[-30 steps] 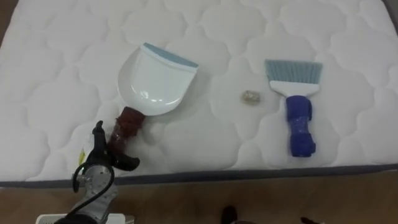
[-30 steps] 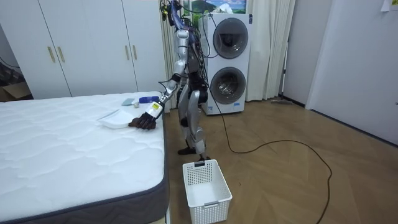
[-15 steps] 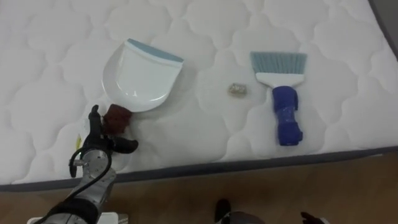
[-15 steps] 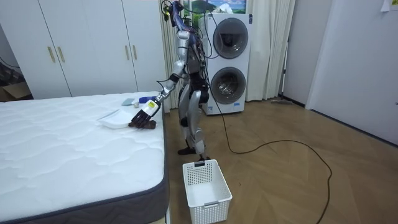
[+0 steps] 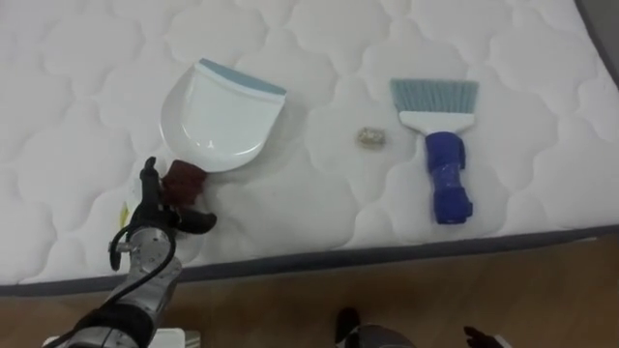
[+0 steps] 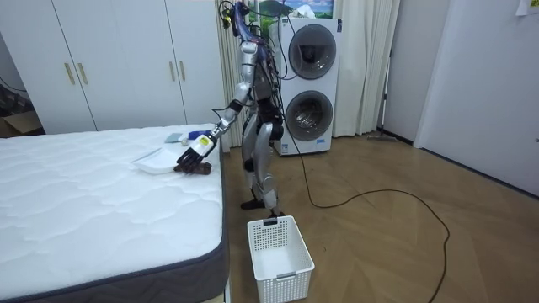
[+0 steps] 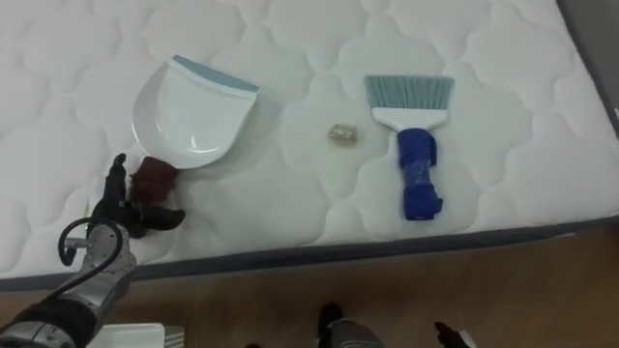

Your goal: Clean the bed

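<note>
Poised at the dark handle (image 5: 182,181) of the dustpan (image 5: 221,116), by the near edge of the mattress (image 5: 319,208): left hand (image 5: 153,220), fingers spread, gripping nothing. Right of the dustpan: scrap (image 5: 368,137), then brush (image 5: 441,145), bare quilting between.

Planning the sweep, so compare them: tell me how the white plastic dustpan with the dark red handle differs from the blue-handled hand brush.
The white plastic dustpan is a broad scoop; the blue-handled brush is narrower, with pale bristles. The dustpan lies slanted, the brush straight. The robot's left hand is at the dustpan's handle; the brush lies untouched. Both rest flat on the white quilted mattress, handles toward the robot.
</note>
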Tool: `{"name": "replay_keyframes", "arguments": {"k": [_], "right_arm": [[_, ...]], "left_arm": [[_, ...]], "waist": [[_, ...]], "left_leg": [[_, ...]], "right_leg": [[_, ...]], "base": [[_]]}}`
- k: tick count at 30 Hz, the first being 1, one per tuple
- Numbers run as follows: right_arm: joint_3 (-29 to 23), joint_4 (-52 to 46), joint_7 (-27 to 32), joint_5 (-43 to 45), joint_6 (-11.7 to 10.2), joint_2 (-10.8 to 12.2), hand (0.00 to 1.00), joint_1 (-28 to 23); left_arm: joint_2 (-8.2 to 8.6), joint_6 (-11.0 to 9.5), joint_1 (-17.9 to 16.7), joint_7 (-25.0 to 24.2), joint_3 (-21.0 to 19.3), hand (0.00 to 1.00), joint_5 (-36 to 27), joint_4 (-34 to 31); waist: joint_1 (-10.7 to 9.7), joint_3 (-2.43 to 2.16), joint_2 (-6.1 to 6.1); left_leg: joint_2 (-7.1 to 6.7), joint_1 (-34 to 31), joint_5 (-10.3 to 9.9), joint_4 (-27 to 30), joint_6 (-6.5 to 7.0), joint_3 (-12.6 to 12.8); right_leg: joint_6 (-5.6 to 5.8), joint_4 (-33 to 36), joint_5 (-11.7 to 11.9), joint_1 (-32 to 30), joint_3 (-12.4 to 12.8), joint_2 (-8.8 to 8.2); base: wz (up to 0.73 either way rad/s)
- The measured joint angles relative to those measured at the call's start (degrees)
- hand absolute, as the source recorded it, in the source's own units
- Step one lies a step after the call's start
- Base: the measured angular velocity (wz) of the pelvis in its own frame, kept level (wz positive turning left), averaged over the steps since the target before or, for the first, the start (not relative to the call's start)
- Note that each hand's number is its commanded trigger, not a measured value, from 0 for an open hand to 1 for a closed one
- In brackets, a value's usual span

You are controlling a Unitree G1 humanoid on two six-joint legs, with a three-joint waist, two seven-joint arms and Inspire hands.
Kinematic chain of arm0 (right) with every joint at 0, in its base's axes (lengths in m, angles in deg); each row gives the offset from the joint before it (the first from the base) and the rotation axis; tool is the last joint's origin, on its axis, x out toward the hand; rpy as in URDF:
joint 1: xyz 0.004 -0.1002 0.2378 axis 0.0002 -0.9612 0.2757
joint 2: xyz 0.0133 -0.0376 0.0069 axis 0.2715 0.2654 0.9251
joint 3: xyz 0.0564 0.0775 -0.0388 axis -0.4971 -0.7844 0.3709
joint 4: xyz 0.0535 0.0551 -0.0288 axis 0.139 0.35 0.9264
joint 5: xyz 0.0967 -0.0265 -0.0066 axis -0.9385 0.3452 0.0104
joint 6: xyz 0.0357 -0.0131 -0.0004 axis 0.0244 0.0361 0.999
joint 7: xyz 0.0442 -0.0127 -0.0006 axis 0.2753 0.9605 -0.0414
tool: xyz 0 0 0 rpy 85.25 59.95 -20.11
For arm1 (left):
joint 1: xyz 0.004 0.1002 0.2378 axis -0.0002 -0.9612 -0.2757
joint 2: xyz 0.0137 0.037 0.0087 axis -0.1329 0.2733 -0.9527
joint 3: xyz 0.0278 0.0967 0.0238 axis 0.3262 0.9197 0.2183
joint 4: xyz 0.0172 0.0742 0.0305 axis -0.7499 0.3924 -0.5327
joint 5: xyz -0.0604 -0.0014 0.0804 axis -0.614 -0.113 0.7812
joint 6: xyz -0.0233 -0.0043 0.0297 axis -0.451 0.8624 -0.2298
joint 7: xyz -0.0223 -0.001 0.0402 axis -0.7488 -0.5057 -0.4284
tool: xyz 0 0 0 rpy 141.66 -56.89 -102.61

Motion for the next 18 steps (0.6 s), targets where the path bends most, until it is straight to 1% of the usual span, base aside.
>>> {"name": "replay_keyframes", "arguments": {"k": [1,4,8,10,11,12,13,14,15,16,17,18], "right_arm": [[0.0,-0.7,0.1,0.0,0.4,0.0,0.00,-0.2],[0.1,-1.9,0.1,-0.2,0.5,0.0,0.00,-0.5],[1.0,-3.4,0.2,-0.2,0.5,0.0,0.00,-0.4],[1.0,-3.4,0.3,-0.2,0.5,-0.2,0.00,-0.4],[1.0,-3.2,0.6,-0.2,0.6,-0.3,0.00,-0.4],[1.0,-3.2,0.7,-0.1,0.8,-0.3,0.00,-0.4],[1.1,-3.2,0.7,-0.1,1.4,-0.3,0.00,-0.5],[1.2,-3.2,0.7,0.1,2.1,-0.3,0.00,-0.6],[1.3,-3.1,0.7,0.2,2.4,-0.3,0.00,-0.6],[1.8,-3.2,0.8,0.3,2.9,-0.3,0.00,-0.6],[2.1,-3.2,0.8,0.6,3.1,-0.4,0.00,-0.6],[2.1,-3.3,0.8,0.8,3.4,-0.3,0.00,-0.6]], "left_arm": [[0.04,0.1,0.0,-0.2,0.0,0.00,0.0,0.1],[0.20,0.7,0.0,-1.3,0.2,0.00,0.0,1.0],[0.20,2.9,0.3,-4.3,1.1,0.00,0.1,3.8],[0.11,3.4,0.7,-5.1,1.2,0.00,0.1,4.8],[-0.05,4.2,1.0,-5.4,1.1,0.00,0.1,5.2],[-0.11,4.6,1.3,-5.6,1.1,0.00,0.1,5.5],[-0.16,5.3,2.5,-6.3,1.1,0.00,0.0,6.7],[-0.32,6.2,3.5,-6.8,1.1,0.42,-0.1,7.3],[-0.49,6.7,3.8,-7.2,1.2,0.62,-0.2,7.3],[-0.97,7.0,4.2,-7.6,1.3,0.85,-0.6,7.4],[-1.39,7.4,4.5,-7.9,1.3,1.00,-1.1,7.6],[-1.58,7.5,4.6,-8.0,1.3,1.00,-1.1,7.8]], "waist": [[0.0,0.00,0.00],[0.0,0.00,0.00],[-0.2,0.00,-0.06],[-0.5,0.00,-0.08],[-1.1,0.01,-0.10],[-1.2,0.04,-0.13],[-1.3,0.14,-0.29],[-1.5,0.16,-0.45],[-1.5,0.15,-0.48],[-1.5,0.15,-0.61],[-1.7,0.19,-0.68],[-1.9,0.18,-0.68]], "left_leg": [[0.03,0.0,0.0,0.0,0.00,0.0],[0.05,0.1,0.0,-0.2,-0.01,0.1],[0.06,0.3,0.0,-0.3,-0.02,0.5],[0.01,0.3,0.0,-0.3,-0.01,0.7],[-0.04,0.4,0.0,-0.3,0.01,0.7],[-0.05,0.4,0.0,-0.3,0.01,0.7],[-0.05,0.6,-0.1,-0.3,0.08,0.9],[-0.11,0.7,-0.1,-0.1,0.20,0.9],[-0.13,0.7,-0.2,-0.1,0.26,1.0],[-0.13,0.6,-0.2,-0.1,0.29,1.4],[-0.23,0.4,-0.2,0.0,0.30,1.5],[-0.28,0.2,-0.2,0.0,0.30,1.5]], "right_leg": [[-0.02,0.0,0.0,0.0,0.0,0.05],[-0.08,0.3,0.0,0.0,0.0,0.02],[-0.16,0.8,-0.3,0.0,-0.1,-0.24],[-0.07,0.8,-0.4,0.0,-0.1,-0.41],[0.01,0.9,-0.6,0.0,-0.1,-0.58],[0.03,1.0,-0.6,0.0,-0.1,-0.65],[0.12,1.4,-0.8,0.0,0.0,-0.82],[0.24,1.9,-1.2,-0.1,0.1,-0.99],[0.26,2.0,-1.2,-0.2,0.2,-1.02],[0.26,2.2,-1.2,-0.6,0.6,-1.01],[0.24,2.6,-1.2,-1.1,0.8,-1.09],[0.22,2.7,-1.2,-1.3,0.8,-1.12]], "base": [[0.00],[0.00],[0.01],[0.06],[0.05],[0.00],[0.00],[0.00],[-0.05],[-0.10],[-0.10],[-0.04]]}}
